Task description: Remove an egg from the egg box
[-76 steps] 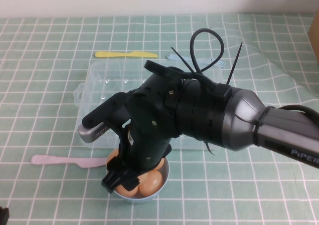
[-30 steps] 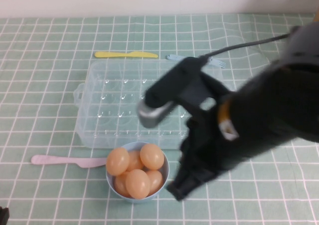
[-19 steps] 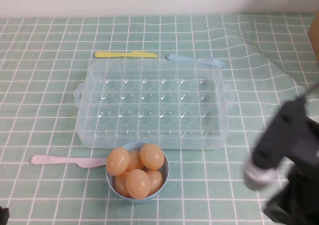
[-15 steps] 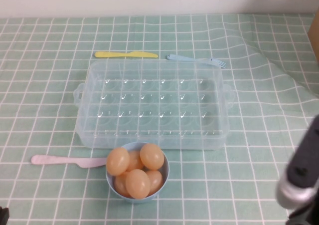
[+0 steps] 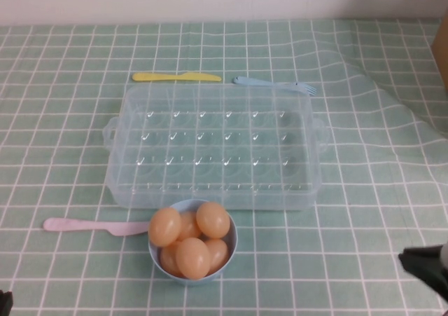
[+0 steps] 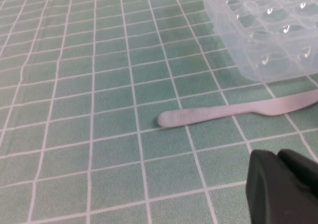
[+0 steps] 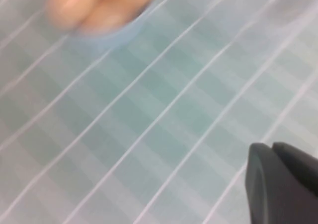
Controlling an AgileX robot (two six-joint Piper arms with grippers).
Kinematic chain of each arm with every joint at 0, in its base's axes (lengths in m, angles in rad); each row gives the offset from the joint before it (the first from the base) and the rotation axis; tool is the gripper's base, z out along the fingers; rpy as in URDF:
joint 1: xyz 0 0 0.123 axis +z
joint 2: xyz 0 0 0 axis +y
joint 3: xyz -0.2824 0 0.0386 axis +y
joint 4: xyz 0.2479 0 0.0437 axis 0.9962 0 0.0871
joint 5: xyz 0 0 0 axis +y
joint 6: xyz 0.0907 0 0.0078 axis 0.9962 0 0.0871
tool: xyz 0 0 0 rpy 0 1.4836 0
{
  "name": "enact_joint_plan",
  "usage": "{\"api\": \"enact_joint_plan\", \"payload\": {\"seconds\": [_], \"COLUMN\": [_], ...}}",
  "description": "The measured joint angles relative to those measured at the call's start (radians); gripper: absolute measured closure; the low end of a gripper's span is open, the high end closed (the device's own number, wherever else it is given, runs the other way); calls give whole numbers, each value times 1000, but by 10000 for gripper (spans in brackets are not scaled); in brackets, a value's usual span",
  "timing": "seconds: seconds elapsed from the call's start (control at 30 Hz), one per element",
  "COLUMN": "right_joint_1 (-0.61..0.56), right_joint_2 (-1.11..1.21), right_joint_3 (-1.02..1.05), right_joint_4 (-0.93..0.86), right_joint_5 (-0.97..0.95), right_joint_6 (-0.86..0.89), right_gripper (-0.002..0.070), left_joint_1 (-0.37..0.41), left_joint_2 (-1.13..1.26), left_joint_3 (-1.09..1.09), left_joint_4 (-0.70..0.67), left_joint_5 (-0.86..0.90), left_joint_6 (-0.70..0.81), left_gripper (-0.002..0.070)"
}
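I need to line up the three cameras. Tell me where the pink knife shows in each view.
High view: pink knife lies left of the blue bowl, before the egg box.
Left wrist view: pink knife crosses the middle, beside the egg box; left gripper at the corner.
Right wrist view: not in it; right gripper shut.
Shared landmark: green checked cloth.

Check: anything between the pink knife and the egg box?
Nothing: bare checked cloth separates the pink knife from the egg box, clearest in the left wrist view. The high view agrees.
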Motion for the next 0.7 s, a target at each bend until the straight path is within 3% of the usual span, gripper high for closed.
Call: {"api": "enact_joint_plan", "payload": {"seconds": [0.17,0.3,0.47,0.7], "right_joint_1": [-344,-532,-647,-715], "right_joint_2": [-134,-307,-514,-725], "right_joint_3": [267,426,536,549], "right_joint_4": [73,98,139,142], "right_joint_5": [-418,-560,-555,-375], "right_joint_6": [0,0,0,-1], "right_gripper": [692,692,692,692], "left_joint_1": [0,0,0,0], "left_joint_2": [0,0,0,0], "left_joint_3": [0,0,0,0], "left_joint_4": [0,0,0,0], "left_joint_5": [0,0,0,0], "left_joint_6": [0,0,0,0], "left_gripper": [680,680,679,680]}}
